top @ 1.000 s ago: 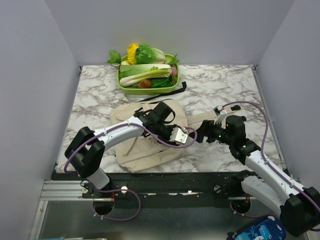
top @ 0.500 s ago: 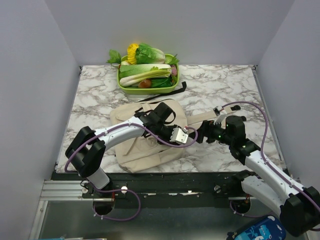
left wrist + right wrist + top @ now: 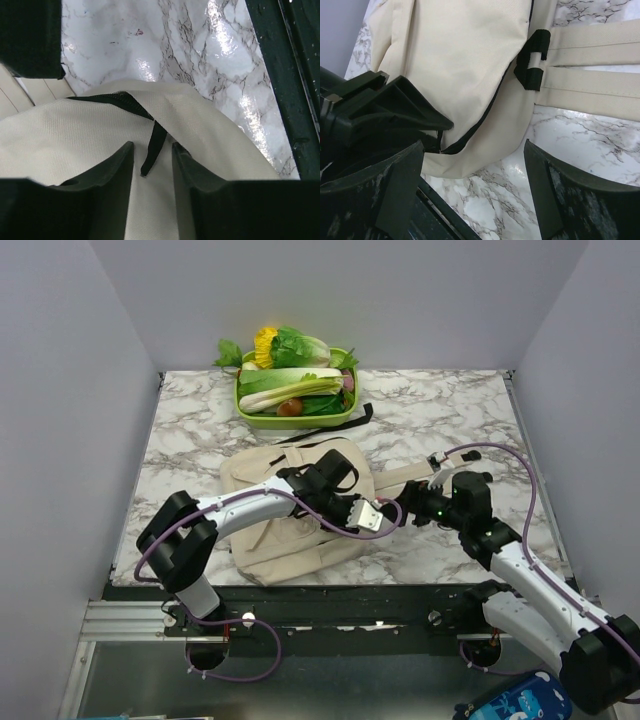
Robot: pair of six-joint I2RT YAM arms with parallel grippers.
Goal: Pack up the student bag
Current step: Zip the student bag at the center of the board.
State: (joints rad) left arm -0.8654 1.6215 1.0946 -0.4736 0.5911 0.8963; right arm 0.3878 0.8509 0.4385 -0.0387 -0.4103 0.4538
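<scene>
The student bag [image 3: 285, 525], a beige canvas backpack, lies flat on the marble table, its straps [image 3: 405, 475] running right. My left gripper [image 3: 372, 516] is over the bag's near right corner. In the left wrist view its jaws [image 3: 151, 152] stand narrowly apart, with the black zipper pull [image 3: 152, 145] lying between the fingertips, not pinched. My right gripper [image 3: 405, 512] is wide open and empty just right of that corner. In the right wrist view [image 3: 475, 185] it hovers over marble beside the bag [image 3: 465, 60], near the black zipper line [image 3: 480, 127] and a black buckle [image 3: 532, 60].
A green tray [image 3: 296, 418] of vegetables stands at the back centre, with a black strap [image 3: 335, 428] trailing from it towards the bag. The table's dark front rail [image 3: 290, 90] runs close by both grippers. A blue object [image 3: 515, 702] lies below the table at bottom right.
My left gripper has shifted a little to the right and nearer along the bag's corner. The right arm has barely moved.
</scene>
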